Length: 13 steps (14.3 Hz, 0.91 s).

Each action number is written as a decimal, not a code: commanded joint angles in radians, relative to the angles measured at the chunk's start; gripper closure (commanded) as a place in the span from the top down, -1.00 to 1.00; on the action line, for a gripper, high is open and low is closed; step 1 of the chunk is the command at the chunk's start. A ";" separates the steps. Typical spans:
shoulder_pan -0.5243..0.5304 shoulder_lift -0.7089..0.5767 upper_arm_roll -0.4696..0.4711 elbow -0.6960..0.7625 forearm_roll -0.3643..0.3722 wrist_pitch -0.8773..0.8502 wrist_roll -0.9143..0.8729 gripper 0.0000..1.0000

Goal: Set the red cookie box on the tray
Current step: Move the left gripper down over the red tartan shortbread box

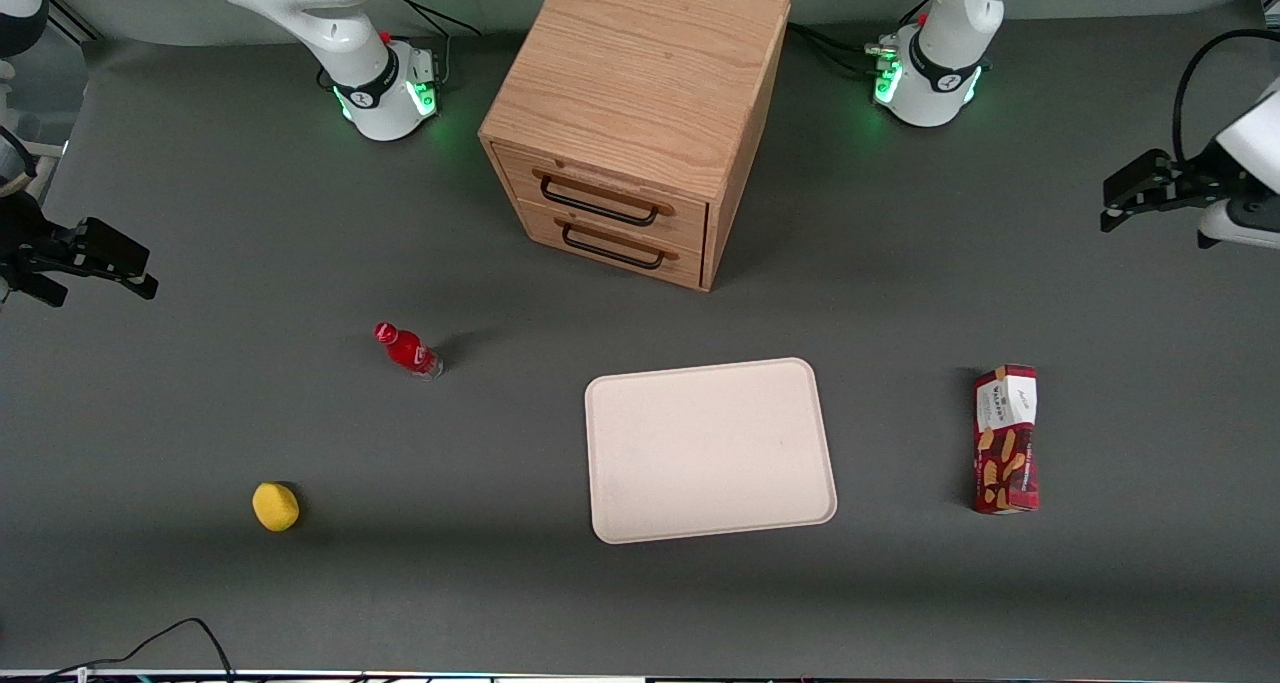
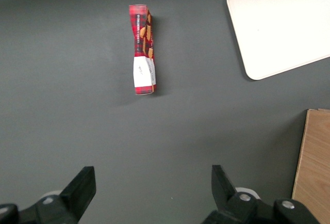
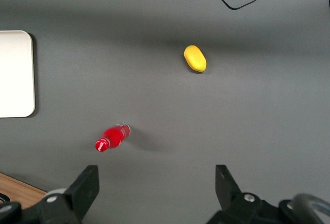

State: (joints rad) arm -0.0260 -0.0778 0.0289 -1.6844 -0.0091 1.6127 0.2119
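The red cookie box (image 1: 1006,439) lies flat on the grey table beside the tray, toward the working arm's end. It also shows in the left wrist view (image 2: 143,48), with its white end panel pointing toward the gripper. The cream-white tray (image 1: 710,450) lies bare in the middle of the table, nearer the front camera than the cabinet, and shows in the left wrist view (image 2: 281,25) too. My left gripper (image 1: 1110,206) hovers above the table, farther from the front camera than the box and well apart from it. In the left wrist view the gripper (image 2: 153,182) is open and empty.
A wooden two-drawer cabinet (image 1: 635,113) stands at the back middle, both drawers shut. A small red bottle (image 1: 408,349) and a yellow lemon-like thing (image 1: 275,506) lie toward the parked arm's end. A cable (image 1: 180,633) runs along the front edge.
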 commanded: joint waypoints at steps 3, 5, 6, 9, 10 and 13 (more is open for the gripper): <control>0.009 0.194 0.000 0.121 0.014 0.068 0.023 1.00; 0.008 0.323 -0.001 0.216 0.014 0.094 0.024 1.00; 0.008 0.379 -0.001 0.238 0.012 0.136 0.024 1.00; 0.005 0.528 -0.003 0.235 0.018 0.320 0.020 1.00; 0.005 0.580 -0.003 0.238 0.020 0.358 0.027 1.00; 0.008 0.703 -0.003 0.241 0.046 0.456 0.035 1.00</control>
State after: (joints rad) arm -0.0181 0.5480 0.0241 -1.4963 0.0141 2.0430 0.2243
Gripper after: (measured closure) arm 0.000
